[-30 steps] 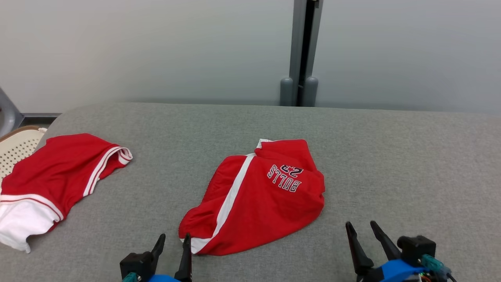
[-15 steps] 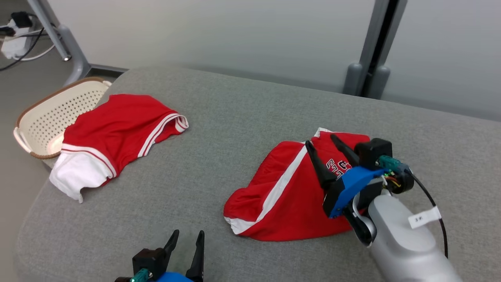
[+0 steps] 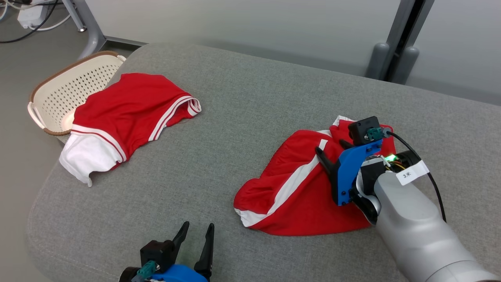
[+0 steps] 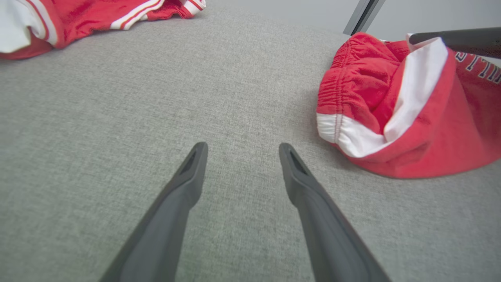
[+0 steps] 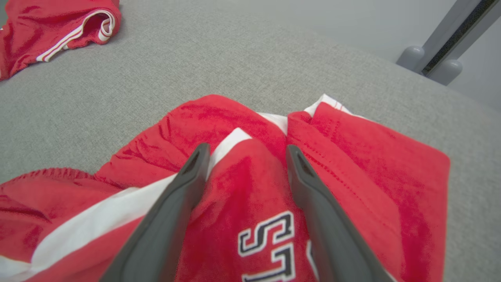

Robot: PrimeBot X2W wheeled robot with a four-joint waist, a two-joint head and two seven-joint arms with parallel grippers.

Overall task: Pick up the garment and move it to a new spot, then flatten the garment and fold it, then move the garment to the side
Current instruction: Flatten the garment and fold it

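Note:
The garment is a crumpled pair of red shorts with a white side stripe and dark lettering, lying right of centre on the grey padded surface. My right gripper stands open over its far part. In the right wrist view the right gripper has its fingers either side of a raised fold of the garment, near the lettering. My left gripper is open and empty at the near edge, left of the garment. The left wrist view shows the left gripper above bare fabric, with the garment to its right.
A second red garment with white trim lies at the far left, partly draped over the surface's edge. Beside it on the floor stands a cream perforated basket. A grey post rises behind the surface, and cables lie on the floor at top left.
The camera has turned and tilted. My right arm has reached forward from the near edge onto the garment, its fingers still at about the same height. The left gripper has stayed near the front edge.

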